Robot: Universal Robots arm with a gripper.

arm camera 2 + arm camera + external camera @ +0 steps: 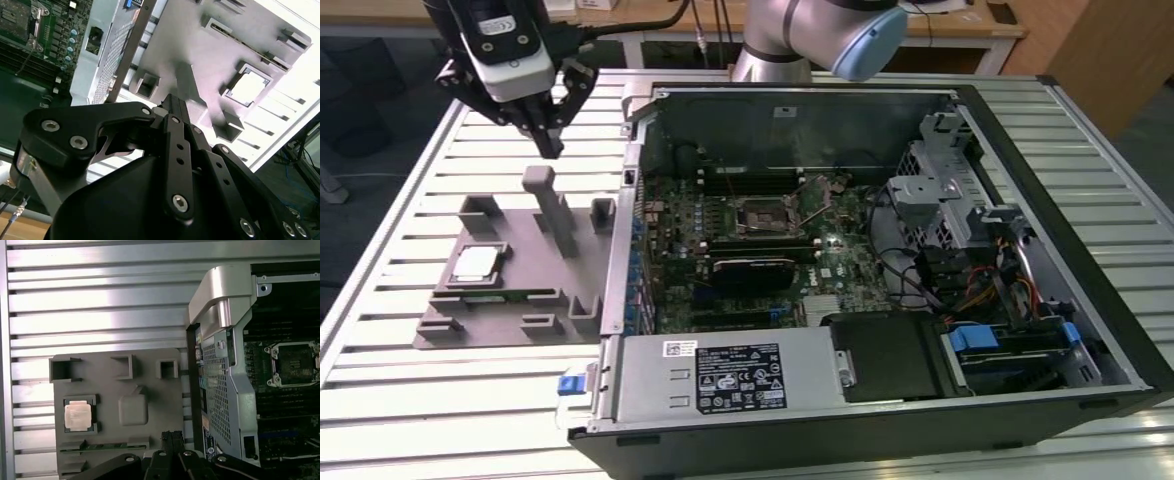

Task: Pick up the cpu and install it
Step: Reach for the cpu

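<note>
From here I can't make out a single word or number. The black label (738, 378) with white print and the small white sticker (678, 348) just beside it both sit on the grey power supply cover (647, 385), along the computer case's (854, 130) edge nearest the exterior view, and their lettering is too fine to read. The cpu (78, 416), lying in the grey tray (107, 385) on the table (100, 300), carries faint marks on its lid in the first wrist view, equally unreadable
</note>
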